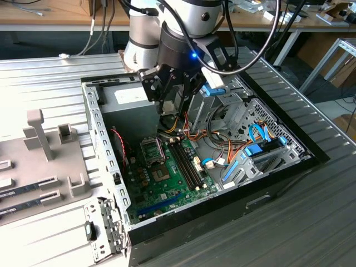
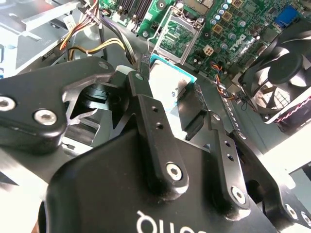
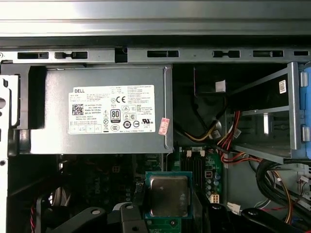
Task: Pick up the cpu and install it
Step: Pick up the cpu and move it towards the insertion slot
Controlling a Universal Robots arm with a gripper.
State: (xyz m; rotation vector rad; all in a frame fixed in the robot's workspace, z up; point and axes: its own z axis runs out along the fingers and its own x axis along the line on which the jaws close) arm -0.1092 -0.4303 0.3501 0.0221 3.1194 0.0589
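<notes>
Exterior view high, looking down into open computer case (image 1: 95, 133), both wrist views close above its motherboard (image 2: 228, 29) (image 3: 210, 171)
</notes>
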